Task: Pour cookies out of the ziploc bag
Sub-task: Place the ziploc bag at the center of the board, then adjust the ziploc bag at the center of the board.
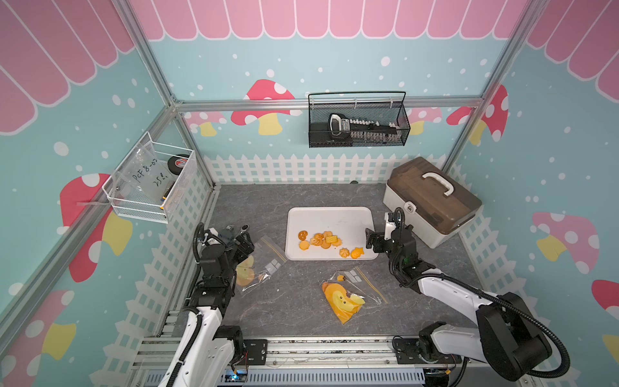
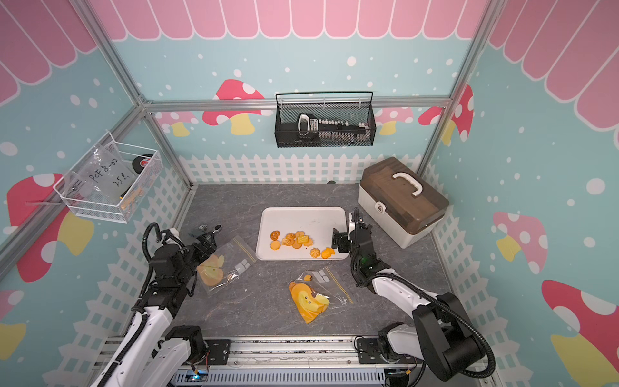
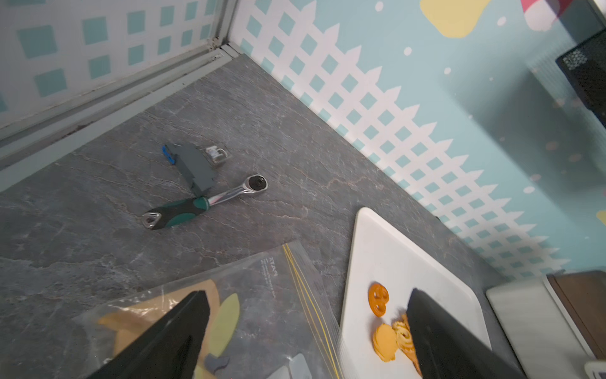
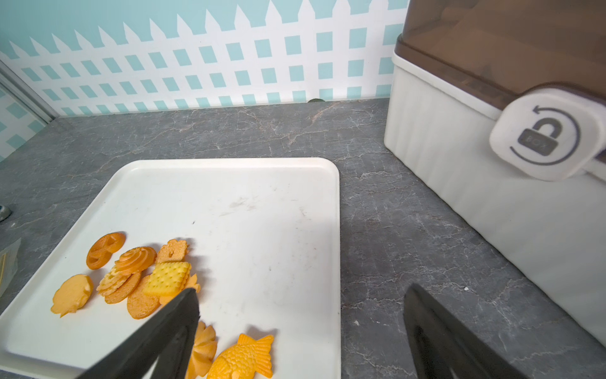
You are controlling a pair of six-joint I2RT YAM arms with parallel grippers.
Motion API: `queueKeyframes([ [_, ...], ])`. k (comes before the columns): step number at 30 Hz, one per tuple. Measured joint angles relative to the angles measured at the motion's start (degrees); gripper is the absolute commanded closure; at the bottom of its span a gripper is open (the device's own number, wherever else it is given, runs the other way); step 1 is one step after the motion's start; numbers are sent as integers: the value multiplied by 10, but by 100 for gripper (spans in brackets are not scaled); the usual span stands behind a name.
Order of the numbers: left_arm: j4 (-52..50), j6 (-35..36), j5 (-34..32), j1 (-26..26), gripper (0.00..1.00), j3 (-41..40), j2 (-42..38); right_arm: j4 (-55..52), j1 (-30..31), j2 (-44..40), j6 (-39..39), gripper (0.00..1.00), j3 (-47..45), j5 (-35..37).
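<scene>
- On the white tray (image 1: pixel 330 219), toward its near edge, the cookies (image 1: pixel 321 239) are spread in a loose cluster, with a fish-shaped cookie (image 4: pixel 242 357) set apart nearer the right corner.
- Left of the tray, the ziploc bag (image 1: pixel 268 258) is laid flat on the tabletop (image 1: pixel 294 318), its yellow zip line turned toward the tray.
- Over that bag the left gripper (image 3: pixel 307 293) is held, jaws spread wide and nothing gripped.
- At the tray's right edge the right gripper (image 4: pixel 301 289) is seen, jaws likewise wide apart and empty.
- In front of the tray a second clear bag (image 1: pixel 351 288) is left crumpled, marked with an orange-and-yellow cartoon print.
- Farther left of the tray, beyond the ziploc bag, a ratchet wrench (image 3: pixel 196 205) and a grey plastic part (image 3: pixel 193 167) are placed touching each other.
- Right of the tray a white storage box (image 1: pixel 432 197) with a brown lid is set, close behind the right gripper.
- Grey marbled stone pattern is shown on the tabletop, which is enclosed by teal walls printed with mushrooms and a white picket fence.
- Behind the tray a black mesh basket (image 1: pixel 358 124) is hung on the back wall, and a white wire basket (image 1: pixel 150 191) on the left wall.
</scene>
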Motion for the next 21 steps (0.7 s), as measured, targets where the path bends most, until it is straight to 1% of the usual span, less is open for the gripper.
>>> queueKeyframes([
  [2, 13, 3, -11, -38, 1, 0, 5, 0, -2, 0, 3, 5, 0, 0],
  [5, 49, 9, -35, -128, 1, 0, 34, 0, -7, 0, 9, 8, 0, 0],
  [7, 87, 18, -49, -195, 1, -2, 73, -2, -12, 1, 15, 12, 0, -1],
  [8, 110, 22, -52, -222, 1, -6, 94, -5, -14, 2, 18, 13, 2, -3],
  [10, 157, 26, -50, -261, 1, -16, 140, -18, -20, 6, 24, 13, 8, -9],
  [12, 193, 29, -37, -280, 3, -21, 189, -33, -24, 10, 29, 13, 16, -19],
  [15, 235, 33, -10, -289, 6, -20, 253, -79, -26, 15, 32, 14, 37, -44],
  [18, 256, 39, 6, -310, 6, -13, 285, -114, -28, 21, 38, 14, 51, -76],
  [21, 275, 43, 15, -339, 7, -1, 300, -133, -28, 11, 49, 13, 37, -103],
])
